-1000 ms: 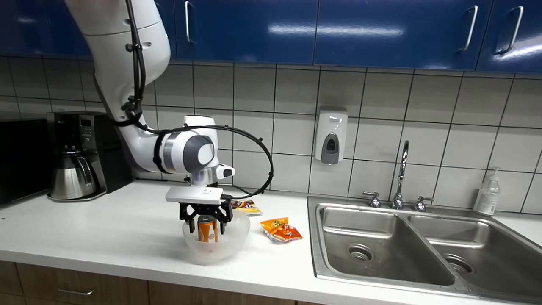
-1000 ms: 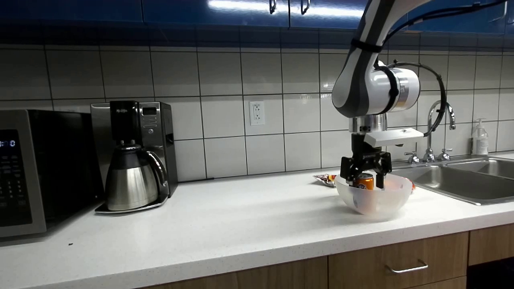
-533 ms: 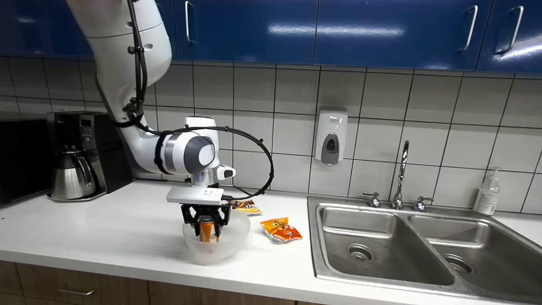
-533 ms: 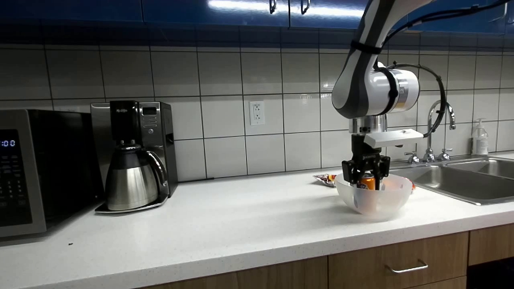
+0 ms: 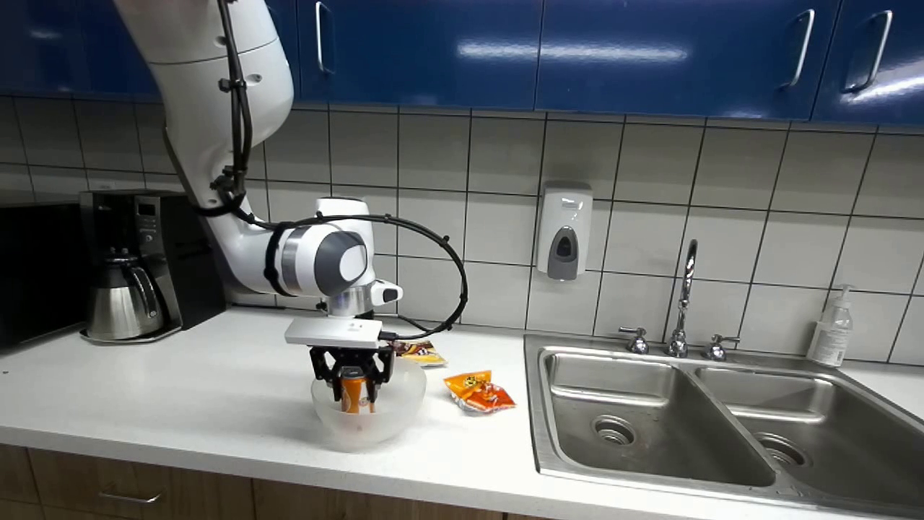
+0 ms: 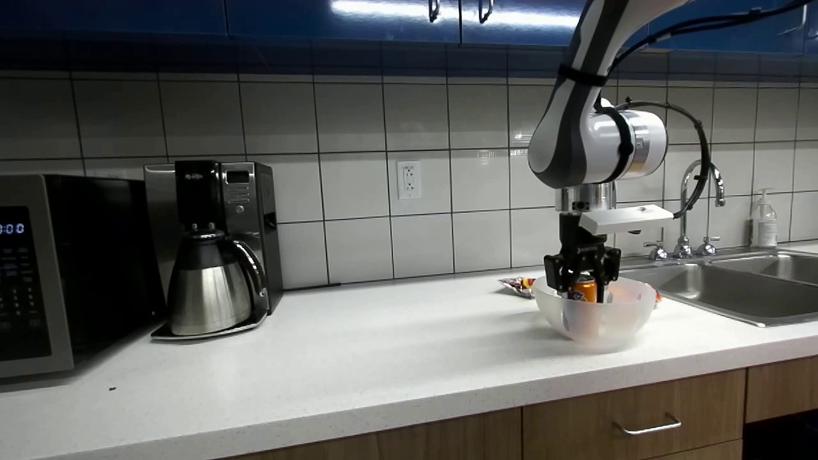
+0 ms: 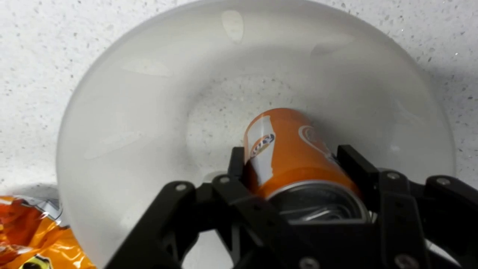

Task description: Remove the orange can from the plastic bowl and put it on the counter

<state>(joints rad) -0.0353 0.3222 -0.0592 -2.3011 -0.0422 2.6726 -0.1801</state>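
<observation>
- We see the black claw (image 5: 354, 396) grasping a small, cylindrical orange can (image 7: 295, 157).
- Around it, a round, whitish plastic bowl (image 7: 130, 112) rests on our white worktop (image 6: 319, 370).

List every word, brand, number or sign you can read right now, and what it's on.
":00" on the microwave display; any digit before it is cut by the picture's edge.
Too blurred to read surely: the logo on the orange can, wrist view.
Too small to read surely: print on the coffee maker, microwave keypad, soap dispenser, pump bottle and snack packets.
</observation>
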